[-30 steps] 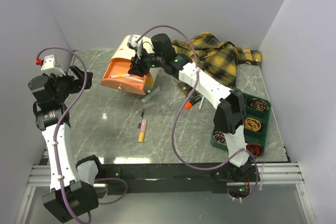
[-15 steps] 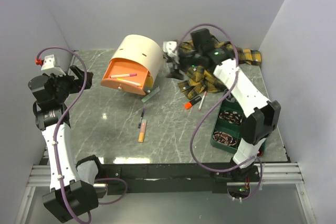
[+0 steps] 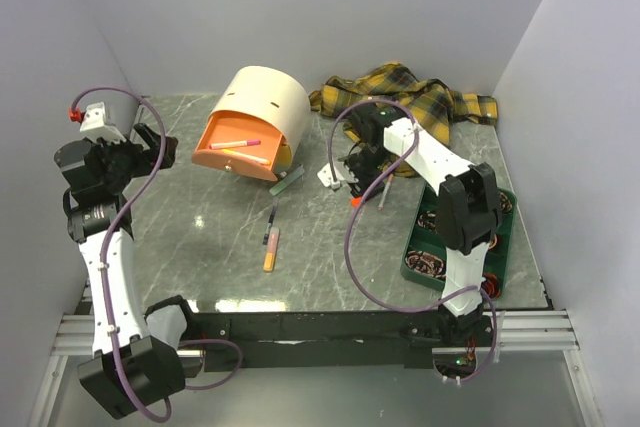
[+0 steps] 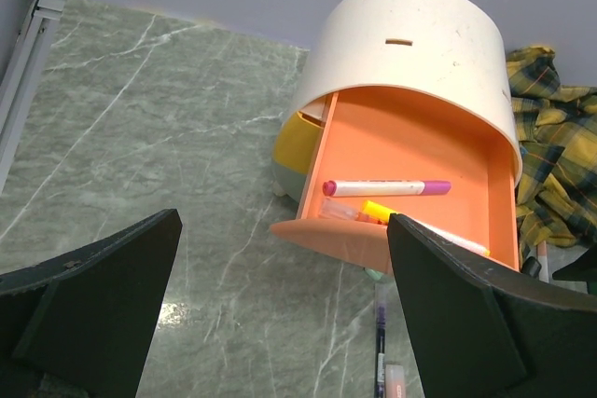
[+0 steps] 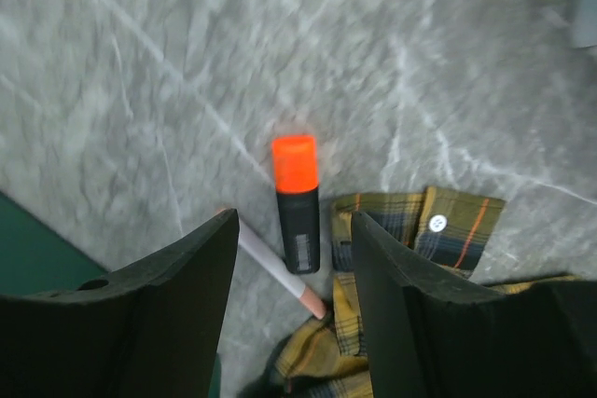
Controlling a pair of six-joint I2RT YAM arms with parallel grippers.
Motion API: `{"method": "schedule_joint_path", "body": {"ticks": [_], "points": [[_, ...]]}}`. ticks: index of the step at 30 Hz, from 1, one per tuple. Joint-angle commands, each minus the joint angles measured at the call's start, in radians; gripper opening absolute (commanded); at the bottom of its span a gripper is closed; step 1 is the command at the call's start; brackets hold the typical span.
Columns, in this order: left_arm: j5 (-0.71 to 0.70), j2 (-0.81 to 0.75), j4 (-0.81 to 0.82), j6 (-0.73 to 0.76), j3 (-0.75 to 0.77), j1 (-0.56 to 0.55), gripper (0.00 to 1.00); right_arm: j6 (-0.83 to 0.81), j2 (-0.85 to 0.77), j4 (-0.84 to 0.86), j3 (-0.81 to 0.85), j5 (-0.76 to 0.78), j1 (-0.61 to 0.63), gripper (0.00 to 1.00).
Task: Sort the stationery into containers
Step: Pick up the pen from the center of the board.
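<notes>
Orange-capped black marker (image 5: 297,204) lies centre-frame in the wrist view, below and between right gripper's (image 5: 291,235) spread, empty jaws. Long axis vertical, cap uppermost; right arm nearer.

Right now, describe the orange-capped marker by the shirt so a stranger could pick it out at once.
Find the yellow-and-black plaid shirt at the back right. By its near hem lies a short black marker. Its bright orange cap sets it apart from the thin white pen beside it.
</notes>
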Motion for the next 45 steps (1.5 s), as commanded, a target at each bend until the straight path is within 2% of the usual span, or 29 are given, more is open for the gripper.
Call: {"method": "schedule_joint_path", "body": {"ticks": [1, 27, 30, 34, 45], "points": [[0.013, 0.009, -0.007, 0.034, 0.063, 0.005, 1.0, -0.136, 0.016, 0.003, -0.026, 0.127, 0.007, 0.58], [0.016, 0.044, -0.036, 0.046, 0.106, 0.054, 0.99, -0.052, 0.128, 0.175, -0.125, 0.21, 0.041, 0.56], [0.014, 0.047, -0.031, 0.046, 0.109, 0.056, 0.99, -0.03, 0.14, 0.181, -0.126, 0.218, 0.044, 0.54], [0.017, 0.047, -0.027, 0.04, 0.104, 0.057, 0.99, -0.006, 0.14, 0.215, -0.144, 0.229, 0.048, 0.46], [0.029, 0.043, 0.007, 0.006, 0.076, 0.06, 0.99, 0.059, 0.103, 0.278, -0.24, 0.244, 0.064, 0.38]]}}
